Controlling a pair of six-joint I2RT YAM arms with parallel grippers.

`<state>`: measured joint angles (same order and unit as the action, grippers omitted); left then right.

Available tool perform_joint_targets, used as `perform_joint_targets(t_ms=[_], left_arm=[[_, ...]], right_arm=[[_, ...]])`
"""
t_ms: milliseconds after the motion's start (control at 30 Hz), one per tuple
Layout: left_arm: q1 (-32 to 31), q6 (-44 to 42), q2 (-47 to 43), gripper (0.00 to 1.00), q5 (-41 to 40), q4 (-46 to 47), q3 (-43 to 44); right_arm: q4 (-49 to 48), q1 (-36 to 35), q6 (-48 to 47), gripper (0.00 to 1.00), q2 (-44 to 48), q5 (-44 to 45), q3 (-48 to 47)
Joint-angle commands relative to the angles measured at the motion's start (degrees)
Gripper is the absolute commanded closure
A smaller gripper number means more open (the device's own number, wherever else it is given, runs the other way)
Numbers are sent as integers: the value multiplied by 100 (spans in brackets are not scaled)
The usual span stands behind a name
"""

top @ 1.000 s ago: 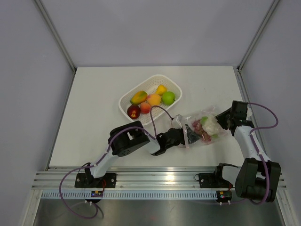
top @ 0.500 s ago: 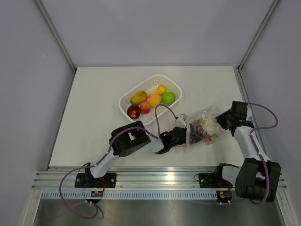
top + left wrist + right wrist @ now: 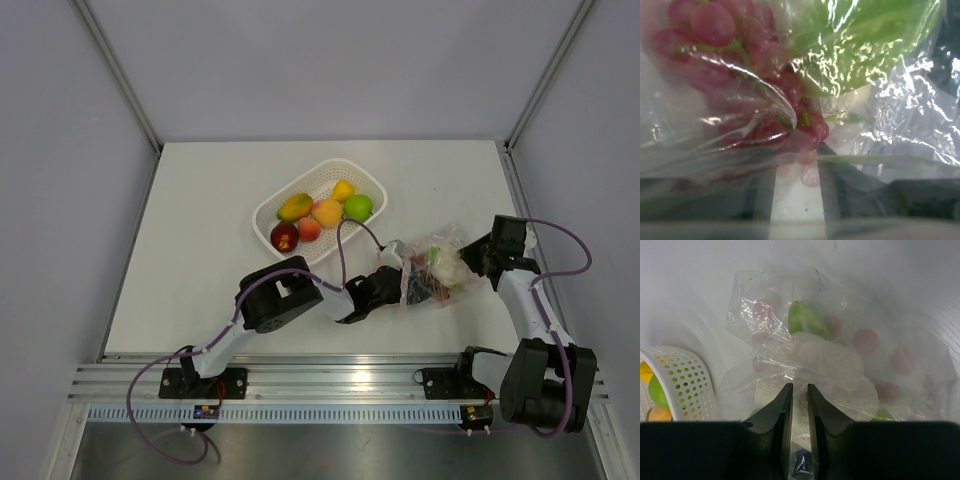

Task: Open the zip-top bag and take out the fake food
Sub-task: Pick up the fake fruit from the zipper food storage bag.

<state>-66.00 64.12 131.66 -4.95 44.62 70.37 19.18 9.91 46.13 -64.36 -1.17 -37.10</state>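
Observation:
The zip-top bag [image 3: 435, 268] lies crumpled on the table right of centre. It holds fake food: red grapes [image 3: 715, 25], a green piece [image 3: 865, 45] and a pale leafy piece [image 3: 830, 360]. My left gripper [image 3: 396, 280] is pushed into the bag's left end. In the left wrist view its fingers [image 3: 850, 190] show dark through the plastic, apart, with the grapes just beyond the tips. My right gripper [image 3: 478, 258] is slightly open at the bag's right edge, with no plastic pinched between its fingers [image 3: 785, 410].
A white perforated basket [image 3: 355, 172] stands behind and left of the bag and holds several fake fruits, among them a red apple [image 3: 284, 237] and a green apple [image 3: 358, 207]. Its wall shows in the right wrist view [image 3: 680, 375]. The table's right edge is near the right arm.
My left gripper has moved to the right, deeper into the bag's left end, and the bag has bunched up towards the right gripper. The right gripper has kept its place.

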Motion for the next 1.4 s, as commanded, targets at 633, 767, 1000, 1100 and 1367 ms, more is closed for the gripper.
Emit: perform_joint_targets(t_ms=[633, 767, 1000, 1100, 1367], left_arm=[[359, 101, -562, 73, 205, 1101, -1262], [517, 110, -746, 73, 275, 1181, -1456], [807, 75, -939, 73, 460, 1005, -1482], [852, 22, -1010, 73, 460, 969, -1579], [746, 101, -922, 75, 811, 1303, -1693]], right_arm=[[367, 11, 133, 80, 151, 354, 19], [394, 2, 142, 79, 222, 451, 28], [402, 2, 142, 80, 222, 460, 28], [428, 2, 133, 80, 257, 468, 19], [446, 2, 186, 80, 266, 556, 28]])
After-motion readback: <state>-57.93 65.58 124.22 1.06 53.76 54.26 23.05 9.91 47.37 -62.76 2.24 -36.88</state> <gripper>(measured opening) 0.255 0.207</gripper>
